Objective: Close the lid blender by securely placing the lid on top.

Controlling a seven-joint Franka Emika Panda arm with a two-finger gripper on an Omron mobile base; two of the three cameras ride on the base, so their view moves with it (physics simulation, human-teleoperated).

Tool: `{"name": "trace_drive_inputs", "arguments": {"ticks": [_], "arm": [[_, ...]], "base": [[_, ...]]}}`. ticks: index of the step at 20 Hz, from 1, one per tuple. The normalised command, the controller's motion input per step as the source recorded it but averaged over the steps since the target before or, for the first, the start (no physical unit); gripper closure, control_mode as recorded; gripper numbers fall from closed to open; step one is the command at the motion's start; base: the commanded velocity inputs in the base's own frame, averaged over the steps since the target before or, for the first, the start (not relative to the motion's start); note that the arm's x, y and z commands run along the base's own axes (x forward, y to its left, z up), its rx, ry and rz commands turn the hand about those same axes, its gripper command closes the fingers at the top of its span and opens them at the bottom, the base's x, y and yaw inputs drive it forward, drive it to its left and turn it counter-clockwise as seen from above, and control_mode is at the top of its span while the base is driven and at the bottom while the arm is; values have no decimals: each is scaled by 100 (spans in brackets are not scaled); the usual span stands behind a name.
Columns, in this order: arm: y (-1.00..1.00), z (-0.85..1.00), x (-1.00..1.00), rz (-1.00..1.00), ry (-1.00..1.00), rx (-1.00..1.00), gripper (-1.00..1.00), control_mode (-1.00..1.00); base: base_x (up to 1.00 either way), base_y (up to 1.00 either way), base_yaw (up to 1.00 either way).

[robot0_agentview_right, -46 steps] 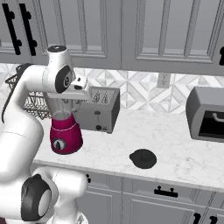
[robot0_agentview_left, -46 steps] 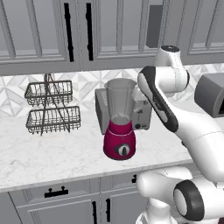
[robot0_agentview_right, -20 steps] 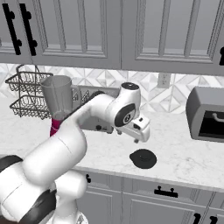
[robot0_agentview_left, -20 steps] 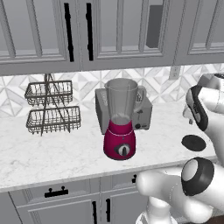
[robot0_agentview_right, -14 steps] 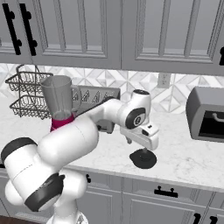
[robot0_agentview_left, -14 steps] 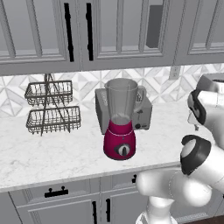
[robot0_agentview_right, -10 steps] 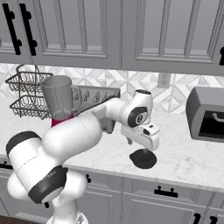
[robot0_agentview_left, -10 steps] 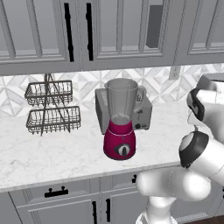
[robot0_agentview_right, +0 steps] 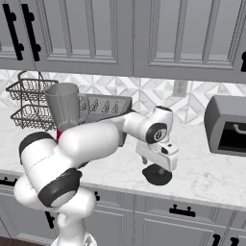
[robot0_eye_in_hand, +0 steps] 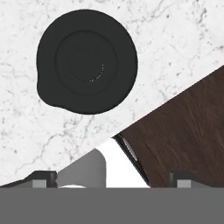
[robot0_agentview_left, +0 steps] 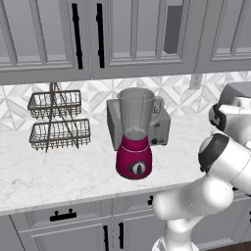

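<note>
Reaching for the lid (robot0_eye_in_hand: 86,61) with spread pincer (robot0_agentview_right: 154,161).
Lid flat on the counter (robot0_agentview_right: 202,174) near its front edge, well apart from the blender (robot0_agentview_left: 135,132); best centred over the disc, lowered straight, pinched across its rim.

Grey cabinets (robot0_agentview_left: 132,37), marble counter (robot0_agentview_left: 59,171)

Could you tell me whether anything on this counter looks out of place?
Yes: the lid lies flat on the counter near its front edge, well to the right of the blender, whose jar stands open-topped. The open gripper hovers above the lid.
</note>
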Motion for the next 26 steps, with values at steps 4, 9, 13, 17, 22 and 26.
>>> {"name": "trace_drive_inputs", "arguments": {"ticks": [4,9,13,17,22,26], "arm": [[-2,-35,23,0,3,0,-100,-100],[-10,-45,19,0,0,0,-100,-100],[-21,-32,22,0,0,0,-100,-100],[-17,-22,17,0,0,0,-100,-100],[-3,-14,13,0,0,0,-100,-100],[0,-15,9,0,-2,0,-100,-100]], "base": [[0,0,0],[0,0,0],[0,0,0],[0,0,0],[0,0,0],[0,0,0]]}}
